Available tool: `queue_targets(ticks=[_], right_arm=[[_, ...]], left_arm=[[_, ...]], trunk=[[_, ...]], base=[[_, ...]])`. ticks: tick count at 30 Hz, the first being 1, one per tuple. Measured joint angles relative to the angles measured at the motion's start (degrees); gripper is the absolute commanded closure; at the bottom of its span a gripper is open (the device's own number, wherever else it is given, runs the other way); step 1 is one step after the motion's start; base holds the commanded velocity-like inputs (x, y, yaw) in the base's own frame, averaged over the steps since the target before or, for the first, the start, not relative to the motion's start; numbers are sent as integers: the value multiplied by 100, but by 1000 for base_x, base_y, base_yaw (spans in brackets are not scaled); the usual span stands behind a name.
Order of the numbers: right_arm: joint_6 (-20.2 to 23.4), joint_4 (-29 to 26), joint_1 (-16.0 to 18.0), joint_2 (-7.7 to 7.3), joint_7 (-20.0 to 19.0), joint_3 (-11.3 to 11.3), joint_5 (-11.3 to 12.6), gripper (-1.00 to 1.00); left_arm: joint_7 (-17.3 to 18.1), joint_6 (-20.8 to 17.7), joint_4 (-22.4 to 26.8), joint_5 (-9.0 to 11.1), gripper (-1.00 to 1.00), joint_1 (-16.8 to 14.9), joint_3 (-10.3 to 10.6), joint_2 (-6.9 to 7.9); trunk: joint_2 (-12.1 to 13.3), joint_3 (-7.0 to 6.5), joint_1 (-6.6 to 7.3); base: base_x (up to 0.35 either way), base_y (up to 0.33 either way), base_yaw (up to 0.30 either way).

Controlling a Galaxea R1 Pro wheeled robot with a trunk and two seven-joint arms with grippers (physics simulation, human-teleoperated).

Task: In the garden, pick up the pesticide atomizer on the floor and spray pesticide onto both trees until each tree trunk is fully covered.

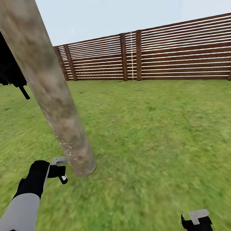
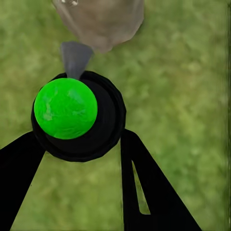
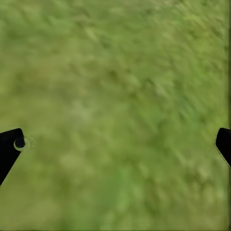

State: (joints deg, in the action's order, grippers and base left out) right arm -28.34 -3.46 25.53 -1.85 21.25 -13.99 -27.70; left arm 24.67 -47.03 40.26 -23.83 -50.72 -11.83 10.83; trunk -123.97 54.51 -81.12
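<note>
On my left wrist camera the left gripper has its jaws clamped on the pesticide atomizer; I see only its round bright green end and dark rim, with a grey nozzle aimed at the tree trunk at twelve o'clock. My right gripper hangs over the lawn, jaws spread wide, only the tips visible at the frame edges. From the head, the atomizer is hidden behind the left gripper at eight o'clock, just beside the trunk. White pesticide specks dot the bark low down. The crown is cut off. The fence runs behind.
</note>
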Motion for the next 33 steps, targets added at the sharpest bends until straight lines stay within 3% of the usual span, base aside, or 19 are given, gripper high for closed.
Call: queue_targets(ticks=[12, 22, 27, 33], right_arm=[[3, 3, 0, 0, 0, 0, 0, -100], [3, 5, 1, 1, 0, 1, 3, -100], [4, 5, 1, 1, -1, 0, 1, -100], [3, 3, 0, -4, 0, 0, 0, -100]], left_arm=[[0, 0, 0, -2, 100, -2, 0, -1], [-8, -7, 225, 3, 100, -3, -61, 2], [-8, -15, 326, 14, 100, -2, -65, -27], [-9, -14, 326, 19, 100, -11, -48, -87]], trunk=[[0, 0, -1], [0, 0, -1], [0, 0, 1], [0, 0, -2]], base=[[128, -252, 5], [-2, -272, 259], [242, -187, 277], [82, -249, 27]])
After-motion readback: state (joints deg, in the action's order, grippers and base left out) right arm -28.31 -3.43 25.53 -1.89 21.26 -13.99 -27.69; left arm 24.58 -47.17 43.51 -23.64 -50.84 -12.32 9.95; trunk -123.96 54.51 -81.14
